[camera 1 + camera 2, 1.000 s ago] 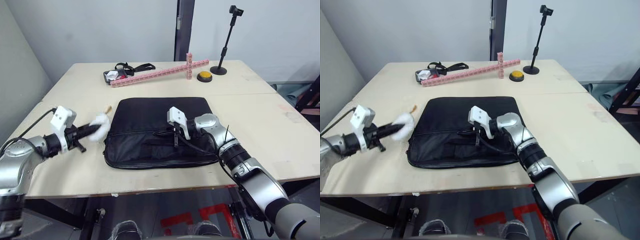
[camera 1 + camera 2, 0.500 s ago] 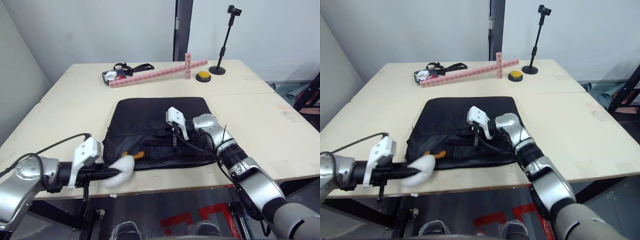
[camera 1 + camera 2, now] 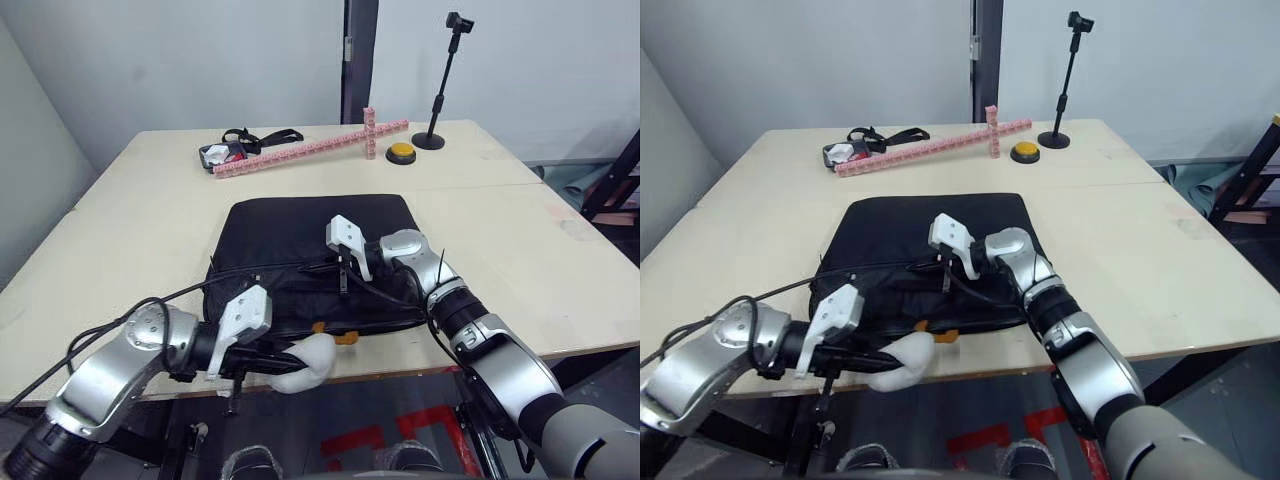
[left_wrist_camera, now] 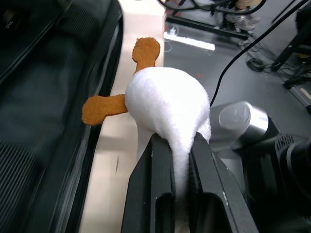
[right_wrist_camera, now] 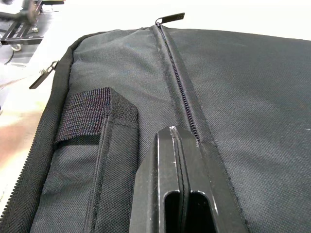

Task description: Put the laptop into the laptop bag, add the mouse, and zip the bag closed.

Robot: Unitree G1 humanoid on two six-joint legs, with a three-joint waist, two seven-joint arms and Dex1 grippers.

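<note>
The black laptop bag (image 3: 300, 225) lies flat in the middle of the table, its pocket zipper (image 5: 177, 73) running along the top face. My right gripper (image 3: 341, 284) rests on the bag beside that zipper, fingers (image 5: 167, 160) pressed shut with nothing visible between them. My left gripper (image 3: 283, 362) hovers at the table's front edge, just in front of the bag, shut on a white fluffy plush toy (image 4: 167, 102) with orange feet (image 4: 99, 109). The laptop and the mouse are out of view.
At the back of the table lie a long pink block stick (image 3: 300, 150), a yellow button (image 3: 402, 152), a black stand (image 3: 440, 90) and a small strapped device (image 3: 225, 152). The plush toy hangs partly past the table's front edge (image 3: 400, 352).
My left arm has swung from the bag's left side round to the table's front edge, carrying the plush toy rightward. The right gripper has stayed on the bag.
</note>
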